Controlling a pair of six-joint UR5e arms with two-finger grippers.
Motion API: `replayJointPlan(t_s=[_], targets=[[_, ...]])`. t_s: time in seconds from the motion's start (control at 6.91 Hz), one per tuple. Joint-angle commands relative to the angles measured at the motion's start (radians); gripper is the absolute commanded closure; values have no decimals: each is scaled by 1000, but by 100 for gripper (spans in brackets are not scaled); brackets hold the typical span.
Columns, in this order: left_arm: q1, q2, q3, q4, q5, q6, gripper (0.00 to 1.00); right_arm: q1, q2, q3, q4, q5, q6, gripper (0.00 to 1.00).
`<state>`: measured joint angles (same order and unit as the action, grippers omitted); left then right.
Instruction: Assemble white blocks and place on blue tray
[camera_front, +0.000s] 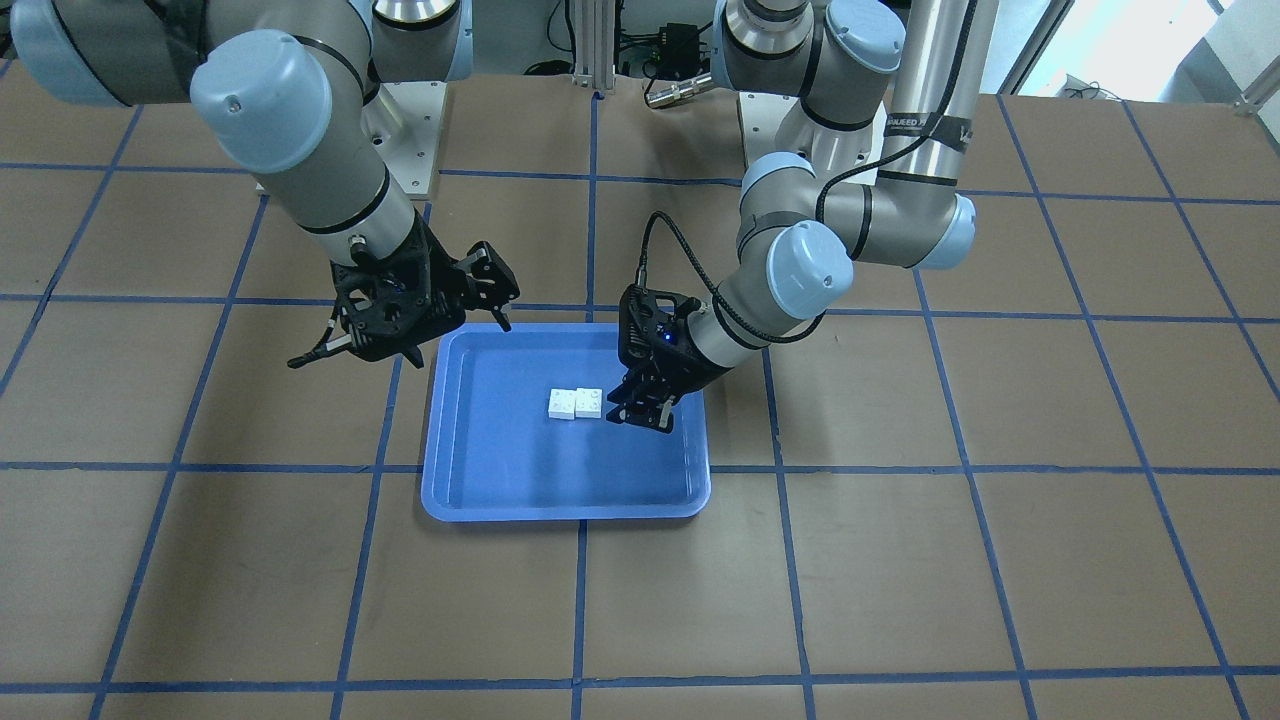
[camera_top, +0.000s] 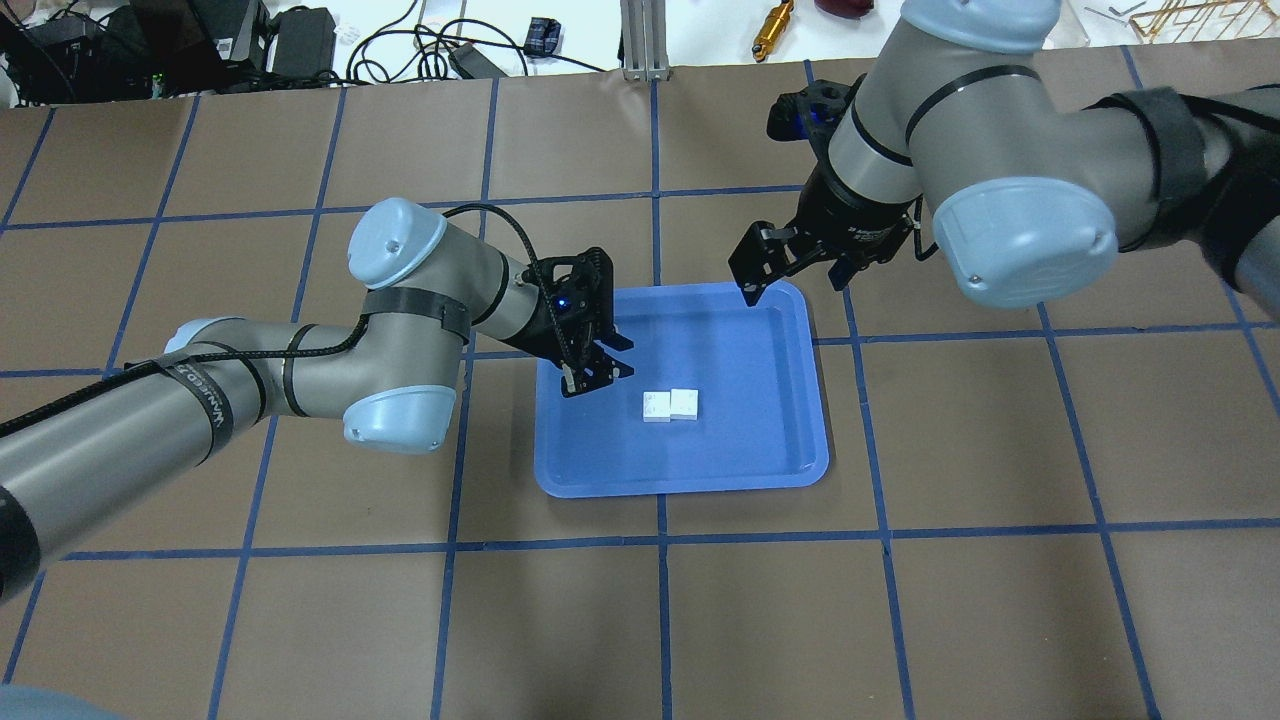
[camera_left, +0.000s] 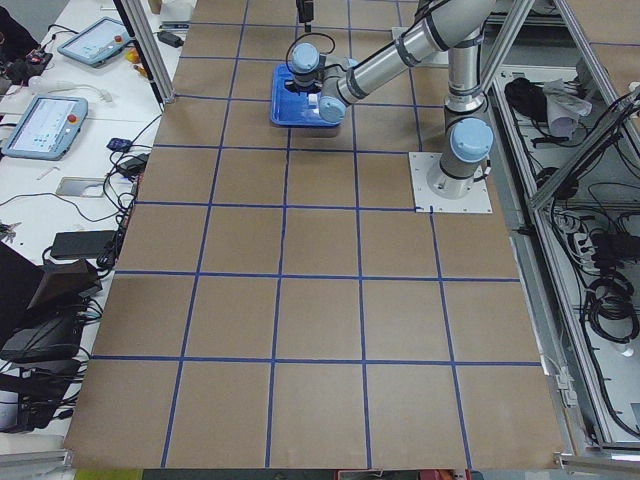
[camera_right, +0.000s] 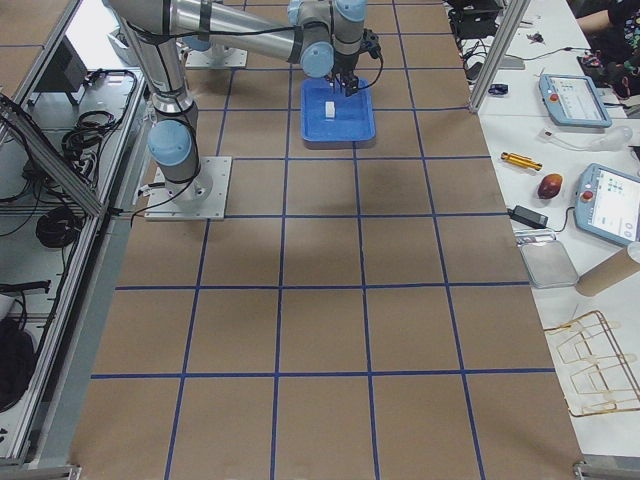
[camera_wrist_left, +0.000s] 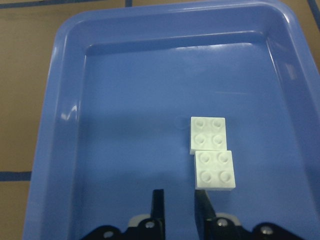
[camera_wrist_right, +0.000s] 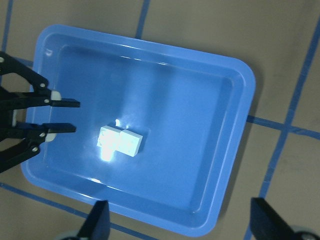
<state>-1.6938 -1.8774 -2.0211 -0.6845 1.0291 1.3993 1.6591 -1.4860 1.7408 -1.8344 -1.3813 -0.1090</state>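
The blue tray (camera_front: 560, 508) lies at the table's middle; it also shows in the overhead view (camera_top: 680, 484). Two white blocks (camera_front: 575, 403) lie on its floor, touching and a little offset, studs up (camera_wrist_left: 211, 152); I cannot tell whether they are snapped together. They show in the overhead view (camera_top: 670, 404) and the right wrist view (camera_wrist_right: 120, 141). My left gripper (camera_front: 645, 420) hovers low over the tray just beside the blocks, its fingers (camera_wrist_left: 158, 200) narrowly apart and empty. My right gripper (camera_top: 795, 280) is wide open and empty above the tray's far corner.
Brown table with a blue tape grid. Cables, power bricks and small tools (camera_top: 300, 40) lie along the far edge. The arms' base plates (camera_front: 400, 140) stand at the robot's side. Side benches hold tablets (camera_right: 575, 95).
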Motion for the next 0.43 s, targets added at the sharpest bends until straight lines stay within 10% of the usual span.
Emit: replayJointPlan(t_s=[0.0,0.29], targets=[[2,78,88,-187,11,-101,24,-45,-92,-27,130,-108,138,0],[2,168,261,-558,87,-131,11,-68,-164,-30,289,-151,140,0]])
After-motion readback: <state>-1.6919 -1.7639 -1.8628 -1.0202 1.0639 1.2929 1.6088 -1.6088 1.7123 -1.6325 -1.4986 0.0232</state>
